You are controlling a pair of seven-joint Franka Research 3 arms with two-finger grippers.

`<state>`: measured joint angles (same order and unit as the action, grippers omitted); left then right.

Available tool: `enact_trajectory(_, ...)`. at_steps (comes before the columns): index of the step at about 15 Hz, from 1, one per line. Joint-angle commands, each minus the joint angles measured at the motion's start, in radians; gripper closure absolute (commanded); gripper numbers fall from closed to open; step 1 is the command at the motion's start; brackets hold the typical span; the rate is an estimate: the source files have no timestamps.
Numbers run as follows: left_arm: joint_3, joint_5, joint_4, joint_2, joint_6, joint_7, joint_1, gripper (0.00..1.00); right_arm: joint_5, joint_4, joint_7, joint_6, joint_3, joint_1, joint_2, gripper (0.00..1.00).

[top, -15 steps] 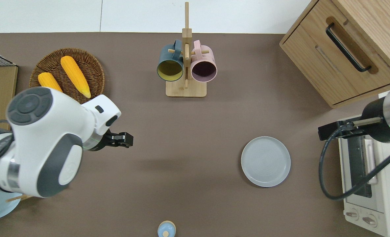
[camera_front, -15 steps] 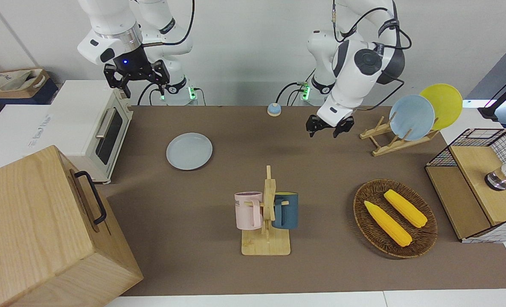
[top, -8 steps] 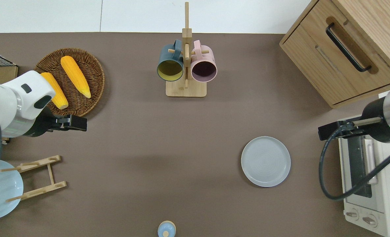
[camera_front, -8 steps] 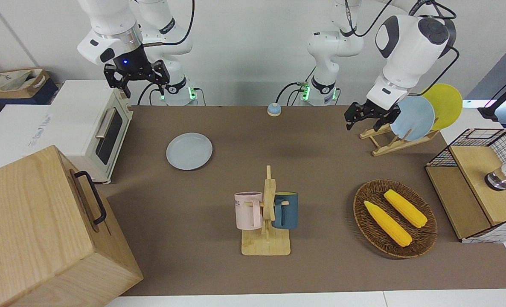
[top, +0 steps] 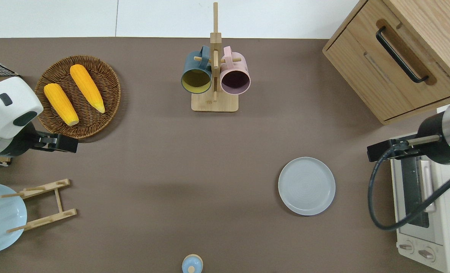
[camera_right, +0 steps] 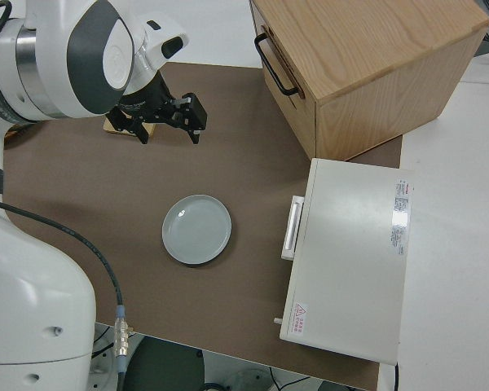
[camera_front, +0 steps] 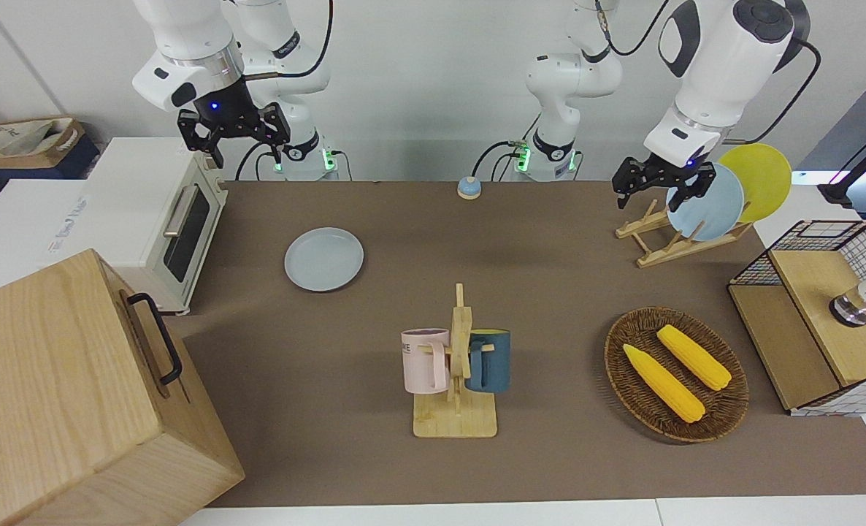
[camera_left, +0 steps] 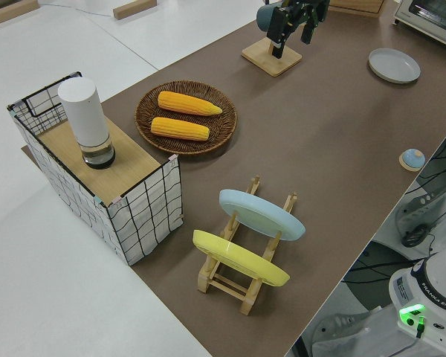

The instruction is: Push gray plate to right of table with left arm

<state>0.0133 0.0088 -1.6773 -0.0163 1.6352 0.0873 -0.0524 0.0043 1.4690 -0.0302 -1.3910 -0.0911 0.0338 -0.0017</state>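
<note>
The small round pale gray plate (top: 306,186) lies well apart from the left arm's black jaws (top: 60,143), open and empty, toward the right arm's end of the brown table (top: 210,159).

bright, even indoor light falls from above on the worktop (camera_front: 550,241), whose matte brown top shows no glare. shadows are soft: a faint smudge lies beside the gray plate (top: 306,186), a darker one under the wicker basket (top: 111,98). the overhead and front views are sharp across the frame. the white toaster oven (camera_right: 350,261) reads near blown-out in the right side view. lines bend slightly toward the front view's edges.
</note>
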Motion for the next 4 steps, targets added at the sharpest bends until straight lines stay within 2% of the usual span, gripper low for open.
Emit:
enact_trajectory(1, -0.019, -0.004, 0.051, 0.010, -0.038, 0.043, 0.005, 0.01, 0.008, 0.001, 0.001, 0.012, -0.006, -0.011, -0.008, 0.017)
enact_trajectory(4, -0.030, -0.033, 0.051, 0.010, -0.038, 0.046, 0.005, 0.01, 0.008, 0.001, 0.003, 0.012, -0.004, -0.011, -0.008, 0.017)
